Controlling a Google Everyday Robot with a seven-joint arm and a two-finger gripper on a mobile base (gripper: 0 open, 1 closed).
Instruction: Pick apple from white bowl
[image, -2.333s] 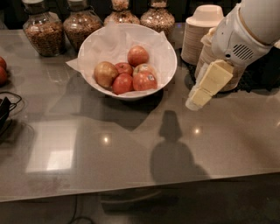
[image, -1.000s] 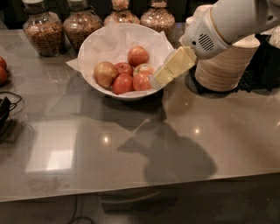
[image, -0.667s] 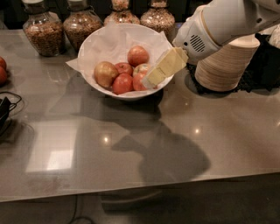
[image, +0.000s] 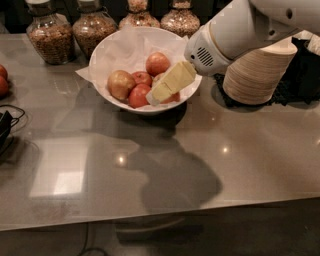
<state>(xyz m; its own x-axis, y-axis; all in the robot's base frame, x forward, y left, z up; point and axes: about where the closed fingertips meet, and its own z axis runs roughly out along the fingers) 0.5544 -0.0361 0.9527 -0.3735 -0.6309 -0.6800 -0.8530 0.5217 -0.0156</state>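
Gripper (image: 156, 95) — open or closed, cannot tell — hangs over red apples (image: 140, 96) beside the apple (image: 120, 84) in the white bowl (image: 145, 108).

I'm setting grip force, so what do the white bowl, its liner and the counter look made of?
White bowl: likely glazed ceramic, smooth glossy wall. Liner: thin paper, crinkled, matte. Counter: polished stone or laminate, mirrors light spots. The gripper, pale yellow and plastic-looking, reaches over the bowl.

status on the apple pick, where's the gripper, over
Gripper over white bowl, right side, just above the fruit. Apple at bowl's left, not gripped. Smaller red apples sit between gripper and apple.
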